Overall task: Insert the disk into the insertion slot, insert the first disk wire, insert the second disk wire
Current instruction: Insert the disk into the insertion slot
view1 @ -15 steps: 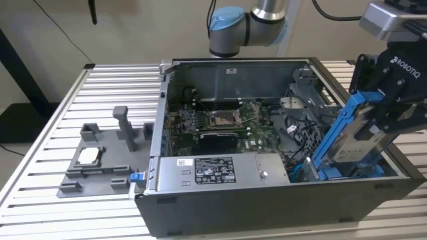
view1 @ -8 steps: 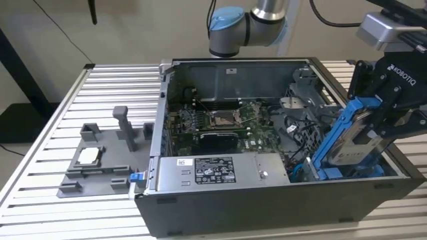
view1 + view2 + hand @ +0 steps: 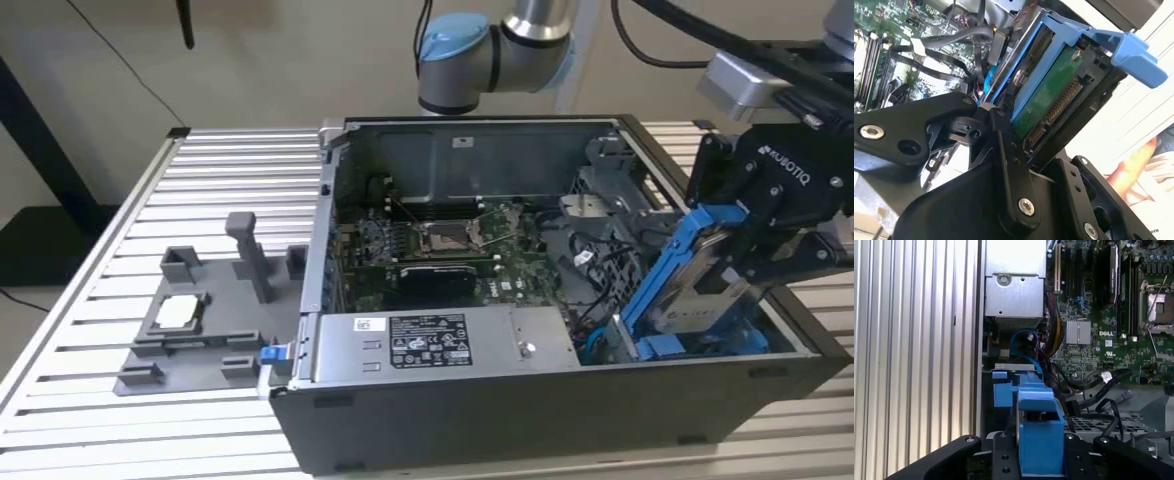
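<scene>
Gripping disk (image 3: 697,285): your end effector (image 3: 747,265) is closed on its sides | disk tilted, lower end at insertion slot (image 3: 774,330) mouth just below end effector | tilt prob. lets it clear case wall (image 3: 534,410) | connector (image 3: 1059,107) bare, no wire yet

The disk (image 3: 667,290) is a silver-grey drive in a bright blue frame. Its green circuit board and connector row show in the second wrist view (image 3: 1046,97). Held by the end effector (image 3: 731,262), it stands steeply tilted. Its lower end reaches the insertion slot (image 3: 767,335), a dark grey cage in the case corner at the exterior view's right.
</scene>
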Controlling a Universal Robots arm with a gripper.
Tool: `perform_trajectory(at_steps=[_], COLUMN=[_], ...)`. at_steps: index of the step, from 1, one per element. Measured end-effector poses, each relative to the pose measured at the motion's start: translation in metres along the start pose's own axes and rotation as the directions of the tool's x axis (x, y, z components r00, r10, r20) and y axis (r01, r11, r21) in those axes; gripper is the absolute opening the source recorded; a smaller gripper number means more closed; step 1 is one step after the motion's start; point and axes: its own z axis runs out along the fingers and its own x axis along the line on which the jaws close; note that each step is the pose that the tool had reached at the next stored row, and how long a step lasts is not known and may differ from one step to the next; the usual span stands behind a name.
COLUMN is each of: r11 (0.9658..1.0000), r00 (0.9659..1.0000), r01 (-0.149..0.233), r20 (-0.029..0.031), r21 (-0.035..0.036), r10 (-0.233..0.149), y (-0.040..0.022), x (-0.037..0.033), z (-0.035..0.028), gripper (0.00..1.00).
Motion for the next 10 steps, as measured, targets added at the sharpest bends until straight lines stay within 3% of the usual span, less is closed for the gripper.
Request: perform_trajectory(at_steps=[4,10], r11=[1.0,1.0], r00=[1.0,1.0], r01=[0.0,0.0], r20=[0.0001,-0.0006], r21=[0.0,0.0002], r10=[0.0,0.0], y=[-0.0007,-0.0008], x=[-0.0027,-0.0028], z=[0.0074,0.0078], gripper=[0.32,0.34])
